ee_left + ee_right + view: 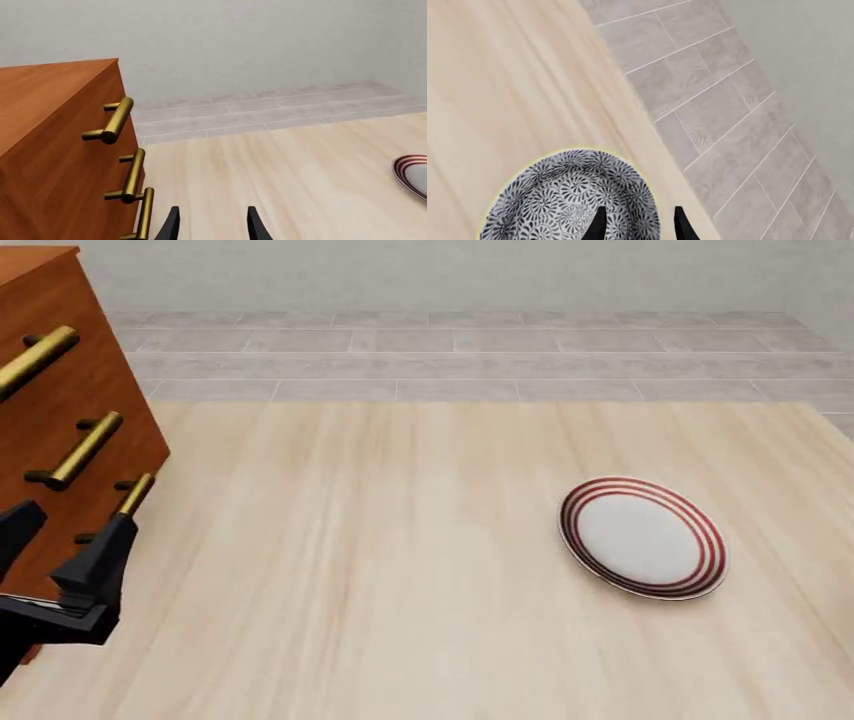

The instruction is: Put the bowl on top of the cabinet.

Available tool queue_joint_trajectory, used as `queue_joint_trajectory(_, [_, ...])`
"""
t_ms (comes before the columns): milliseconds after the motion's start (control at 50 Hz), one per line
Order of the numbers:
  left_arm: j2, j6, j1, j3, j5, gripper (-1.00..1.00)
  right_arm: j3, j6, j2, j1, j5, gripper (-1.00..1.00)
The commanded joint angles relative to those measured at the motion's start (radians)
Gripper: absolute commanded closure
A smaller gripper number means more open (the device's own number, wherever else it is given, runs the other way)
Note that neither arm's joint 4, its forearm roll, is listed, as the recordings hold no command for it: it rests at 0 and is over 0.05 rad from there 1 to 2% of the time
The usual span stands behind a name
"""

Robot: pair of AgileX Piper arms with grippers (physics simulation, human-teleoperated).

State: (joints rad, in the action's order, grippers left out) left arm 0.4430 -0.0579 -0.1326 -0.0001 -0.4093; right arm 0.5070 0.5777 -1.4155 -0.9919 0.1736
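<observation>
On table: one plate (645, 537); one bowl (570, 197).

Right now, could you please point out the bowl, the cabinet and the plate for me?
bowl (560, 200): right wrist view, patterned inside.
cabinet (47, 100): left wrist view, top surface.
plate (643, 536): front view, white centre.

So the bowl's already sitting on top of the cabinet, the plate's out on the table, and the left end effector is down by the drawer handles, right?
Not quite. The bowl is not on the cabinet; the right wrist view shows it resting on the table near the table's edge, under the right end effector. The rest holds: the plate lies on the table and the left end effector is beside the drawer handles.
</observation>
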Motion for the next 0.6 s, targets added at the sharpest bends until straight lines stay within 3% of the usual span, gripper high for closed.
queue_joint_trajectory(20, [0.008, -0.001, 0.002, 0.000, -0.006, -1.00, 0.009, 0.003, -0.071, -0.010, 0.034, -1.00])
queue_joint_trajectory(600, [0.016, -0.003, 0.004, 0.000, -0.009, -1.00, 0.033, 0.034, -0.230, -0.040, 0.099, -1.00])
